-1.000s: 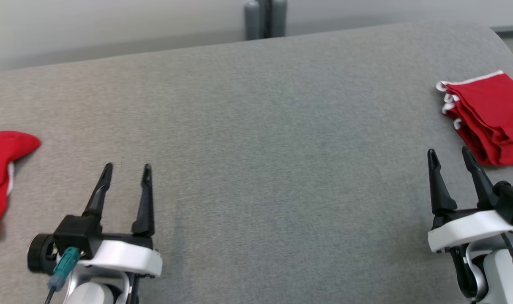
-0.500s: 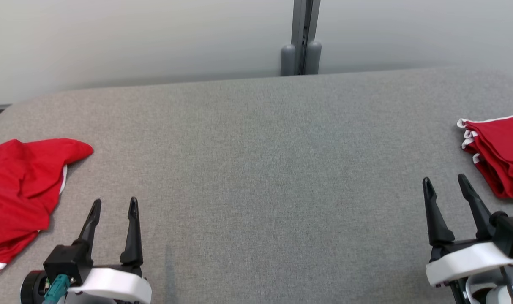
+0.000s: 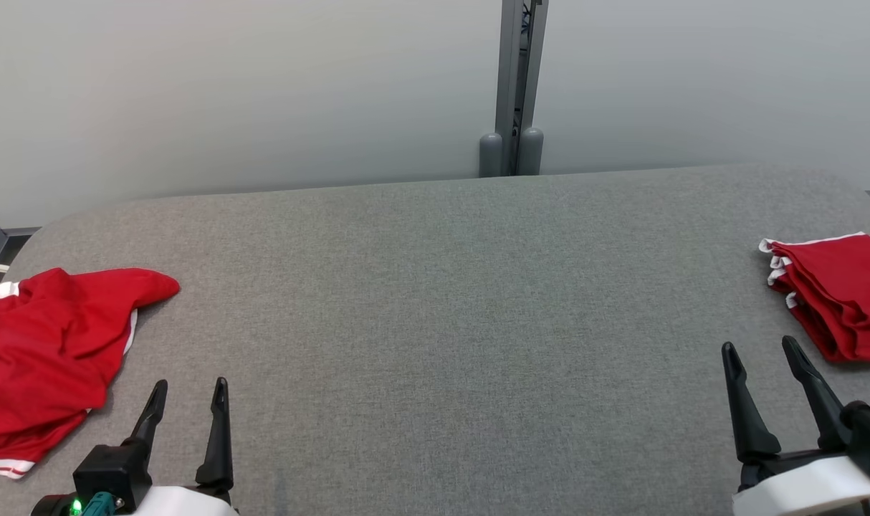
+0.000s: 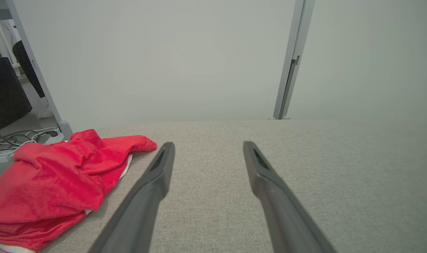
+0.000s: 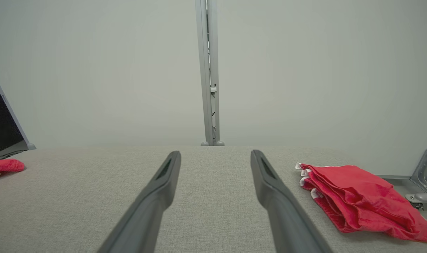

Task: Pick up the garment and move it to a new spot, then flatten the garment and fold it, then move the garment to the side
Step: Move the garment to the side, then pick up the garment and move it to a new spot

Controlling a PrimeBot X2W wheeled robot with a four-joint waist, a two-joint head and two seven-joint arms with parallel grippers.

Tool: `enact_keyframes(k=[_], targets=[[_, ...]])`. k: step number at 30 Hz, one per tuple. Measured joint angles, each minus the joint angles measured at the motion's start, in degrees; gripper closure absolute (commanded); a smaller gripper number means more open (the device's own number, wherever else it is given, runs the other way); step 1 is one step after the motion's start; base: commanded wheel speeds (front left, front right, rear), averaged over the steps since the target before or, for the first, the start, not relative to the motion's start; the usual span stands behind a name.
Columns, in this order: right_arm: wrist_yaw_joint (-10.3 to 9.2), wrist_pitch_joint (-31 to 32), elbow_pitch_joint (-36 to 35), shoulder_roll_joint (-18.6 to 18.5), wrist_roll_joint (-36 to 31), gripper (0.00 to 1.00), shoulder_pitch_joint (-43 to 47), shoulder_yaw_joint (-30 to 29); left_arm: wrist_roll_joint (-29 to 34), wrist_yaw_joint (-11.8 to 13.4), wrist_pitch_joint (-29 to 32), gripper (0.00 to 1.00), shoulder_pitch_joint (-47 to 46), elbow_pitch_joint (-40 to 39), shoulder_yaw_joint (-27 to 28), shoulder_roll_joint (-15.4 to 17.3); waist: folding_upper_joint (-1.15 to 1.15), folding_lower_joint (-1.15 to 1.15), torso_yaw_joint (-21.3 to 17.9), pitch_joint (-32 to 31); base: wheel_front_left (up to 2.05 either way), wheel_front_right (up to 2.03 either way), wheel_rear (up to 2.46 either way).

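We see the crumpled red garment (image 3: 48,351) lying at the left edge of the frame on the grey table (image 3: 442,322), so we judge every step remains. A folded red stack (image 3: 836,294) sits at the right edge. Our left gripper (image 3: 191,384) and right gripper (image 3: 759,344) hang spread and empty in the lower corners.

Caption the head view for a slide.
Both open, left gripper and right gripper over a grey table, flanked by crumpled red garment and folded red stack.
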Motion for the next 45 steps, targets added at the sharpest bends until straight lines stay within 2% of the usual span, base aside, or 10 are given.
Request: enact_keyframes(k=[24,31,37,45], targets=[[-0.01,1.77,-2.11,0.52,0.01,0.00,3.01,-1.51,-0.78,0.05,0.55,0.00,0.23,1.33,-0.93,0.80,0.00,0.00,-0.01,-0.55,0.00,0.00,0.00],[-0.01,1.77,-2.56,0.53,0.29,0.00,3.23,-2.08,-0.83,0.11,0.37,0.00,-0.44,1.43,-1.15,0.68,0.00,0.00,1.10,-0.41,0.00,0.00,0.00],[-0.01,2.02,-4.17,0.56,0.48,0.00,3.63,-2.91,-0.85,-0.01,-0.64,0.00,-3.52,1.83,-1.47,-0.20,0.00,0.00,5.32,0.05,0.00,0.00,0.00],[-0.01,2.60,-4.99,0.57,0.60,0.00,3.46,-2.10,-0.67,0.07,-1.57,0.00,-5.75,3.16,-1.72,-0.15,0.00,0.00,14.11,0.41,0.00,0.00,0.00]])
